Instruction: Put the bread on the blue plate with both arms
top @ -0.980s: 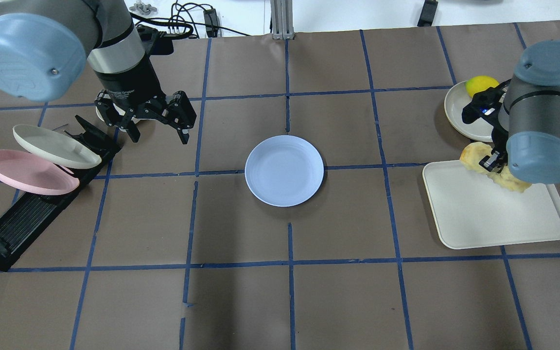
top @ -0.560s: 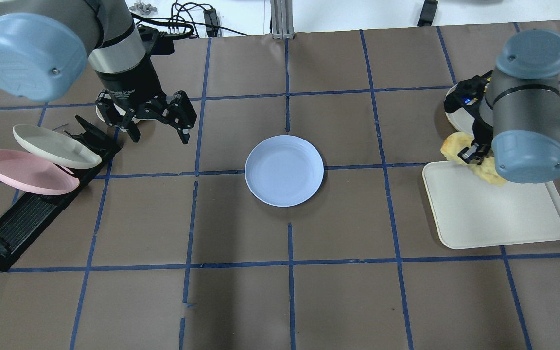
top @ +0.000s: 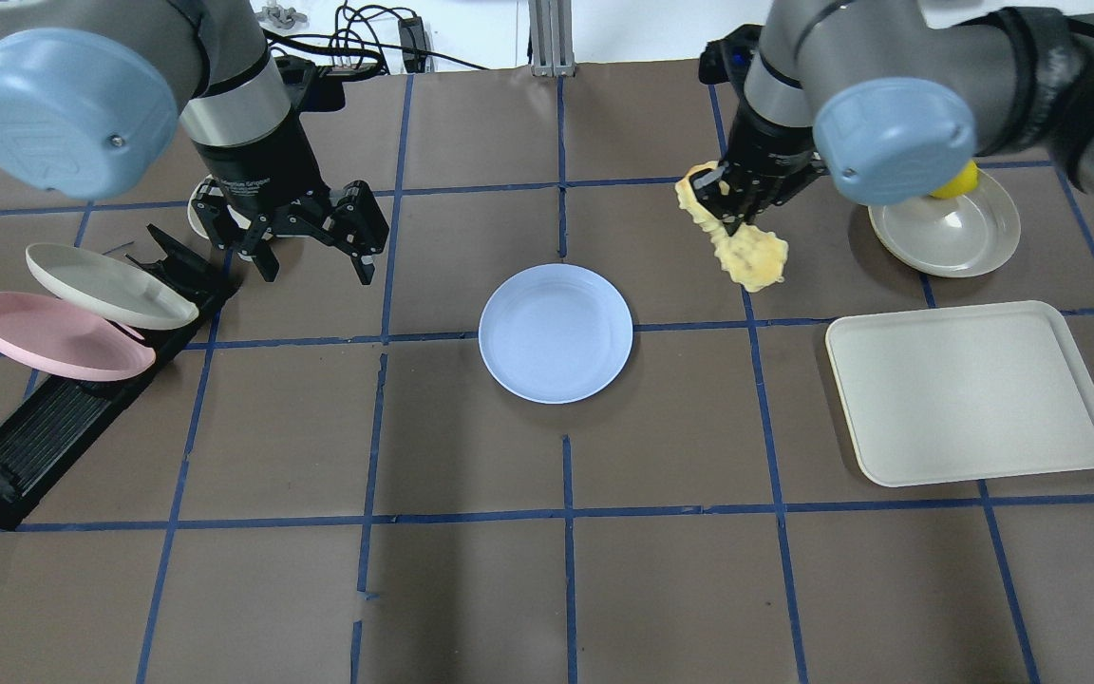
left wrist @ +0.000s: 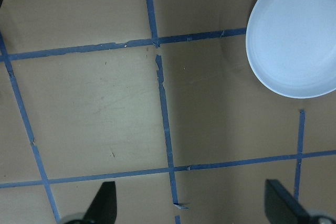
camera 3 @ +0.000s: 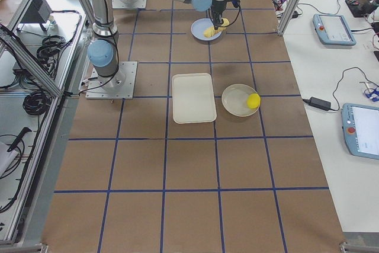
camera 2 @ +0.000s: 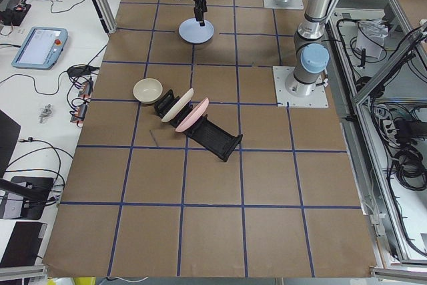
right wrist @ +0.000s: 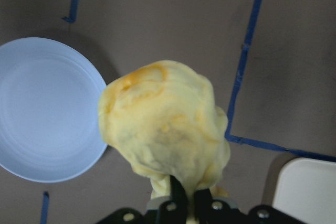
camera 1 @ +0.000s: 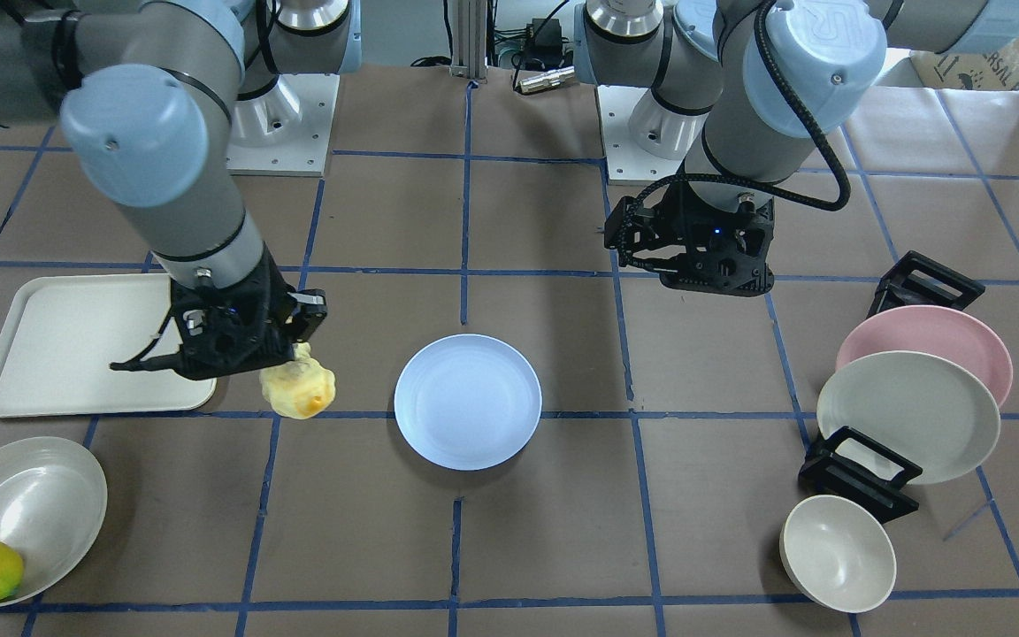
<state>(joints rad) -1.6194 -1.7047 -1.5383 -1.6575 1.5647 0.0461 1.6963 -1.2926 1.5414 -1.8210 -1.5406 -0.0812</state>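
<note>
Facing the robot, the right claw (camera 1: 295,350) pinches the bread (camera 1: 299,391), which hangs long-axis about level just beside the blue plate (camera 1: 467,400); overhead, the left claw (top: 316,268) gapes wide and empty, farther from that plate; the right wrist view puts the plate beside the bread, not beneath.

Brown table (top: 471,589) (blue tape grid) carries blue plate (top: 556,333) centre, cream tray (top: 970,394) right, black rack (top: 53,432) left, bowl (top: 948,237) far right.
</note>
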